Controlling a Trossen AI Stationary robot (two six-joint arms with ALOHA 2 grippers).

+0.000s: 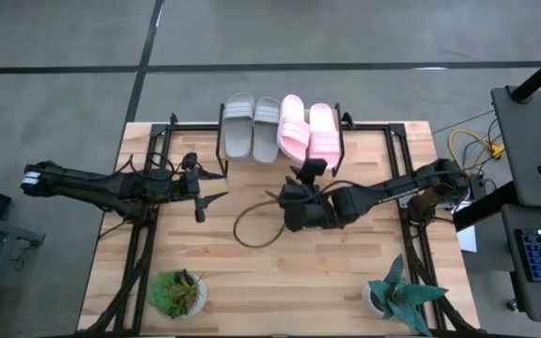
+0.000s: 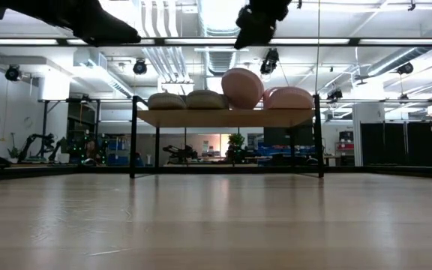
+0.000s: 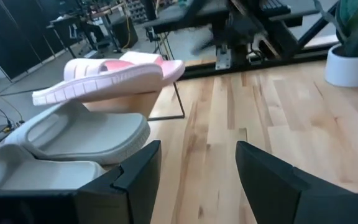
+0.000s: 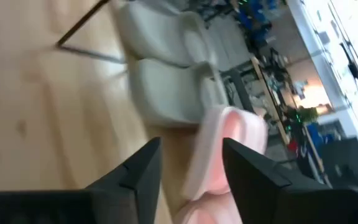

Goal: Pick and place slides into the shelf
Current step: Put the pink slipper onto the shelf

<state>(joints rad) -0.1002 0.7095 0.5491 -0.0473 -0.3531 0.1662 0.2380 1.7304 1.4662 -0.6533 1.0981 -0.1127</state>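
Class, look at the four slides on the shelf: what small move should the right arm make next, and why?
Probably nudge the tilted pink slide flat. In the low view it stands higher than the other pink slide and the two grey slides on the shelf. The right gripper hovers beside it, jaws open and empty; the left gripper waits apart.

My left arm reached in from the left side, stretched nearly straight across the table. Its left gripper (image 1: 201, 194) hung above the surface, fingers (image 3: 135, 168) parted, nothing between them. My right arm came in from the right, elbow bent. Its right gripper (image 1: 308, 172) hovered, fingers (image 4: 143, 163) apart, gripping nothing.
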